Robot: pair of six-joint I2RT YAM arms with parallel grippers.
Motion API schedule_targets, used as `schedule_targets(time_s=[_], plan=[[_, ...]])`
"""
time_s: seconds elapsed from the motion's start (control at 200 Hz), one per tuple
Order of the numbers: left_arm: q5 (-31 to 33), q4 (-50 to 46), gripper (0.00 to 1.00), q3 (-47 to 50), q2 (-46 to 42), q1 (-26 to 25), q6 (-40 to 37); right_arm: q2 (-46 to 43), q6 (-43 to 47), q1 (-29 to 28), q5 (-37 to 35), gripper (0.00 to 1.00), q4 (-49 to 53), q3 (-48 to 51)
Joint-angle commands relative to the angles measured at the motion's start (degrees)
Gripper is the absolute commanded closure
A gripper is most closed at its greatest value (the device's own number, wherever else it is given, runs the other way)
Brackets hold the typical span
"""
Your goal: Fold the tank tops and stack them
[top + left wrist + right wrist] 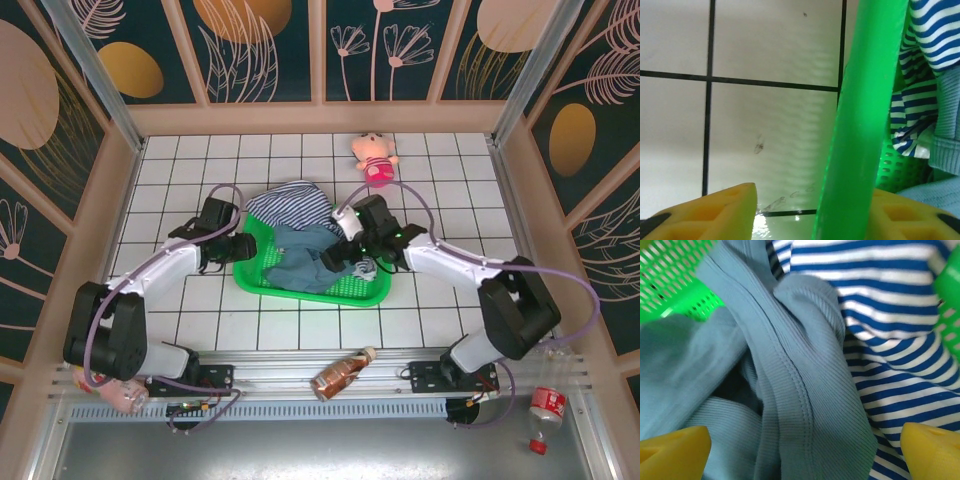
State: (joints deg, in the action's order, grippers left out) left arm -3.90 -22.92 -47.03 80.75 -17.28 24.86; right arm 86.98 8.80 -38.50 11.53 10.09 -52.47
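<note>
**You:** How far along am I?

**Spotter:** At the very start. Neither of the tank tops is folded or stacked. The teal top [300,262] sits bunched in the green basket [370,292] mid-frame, and the striped top [295,205] spills over its far rim. Your right gripper [805,450] hangs spread wide over the teal cloth, grasping nothing. Your left gripper [815,200] straddles the basket's left rim, not clamped on it

**You:** Room to fold?

**Spotter:** Mind the brown bottle [340,375] at the near edge. Bare table [270,320] runs below the basket and to both sides. Farther up, the pink doll [377,158] sits at upper middle, with walls all round
</note>
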Motion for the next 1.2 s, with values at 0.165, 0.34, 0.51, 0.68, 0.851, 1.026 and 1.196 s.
schedule_targets(time_s=[0.165, 0.34, 0.51, 0.68, 0.851, 1.026, 1.196], plan=[[4.3, -0.1, 0.83, -2.4, 1.5, -0.3, -4.7, 8.1, 5.5, -4.1, -7.1, 0.03, -2.9, -3.3], [4.7, 0.6, 0.89, -3.3, 2.2, -0.3, -4.8, 9.7, 5.4, -5.7, -6.2, 0.44, -3.5, -5.9], [7.2, -0.3, 0.91, -6.4, 3.9, -0.2, -8.5, 5.2, 4.8, -6.8, -8.7, 0.7, -3.1, -8.9], [14.3, -1.9, 0.92, -8.3, 7.1, 0.1, -13.5, -1.6, 4.7, -6.8, -9.9, 0.86, -0.2, -14.4], [12.9, -0.4, 0.93, -12.5, 9.4, 5.2, -16.6, -8.3, 3.1, -5.8, -8.0, 0.9, 1.3, -21.5], [13.8, -0.9, 0.94, -18.2, 14.4, 10.4, -23.0, -12.9, 3.8, -3.7, -7.6, 0.92, 2.6, -29.1], [14.7, -0.9, 0.95, -23.8, 21.0, 15.2, -29.0, -15.8, 4.0, -0.4, -6.6, 0.92, 4.3, -35.6]])
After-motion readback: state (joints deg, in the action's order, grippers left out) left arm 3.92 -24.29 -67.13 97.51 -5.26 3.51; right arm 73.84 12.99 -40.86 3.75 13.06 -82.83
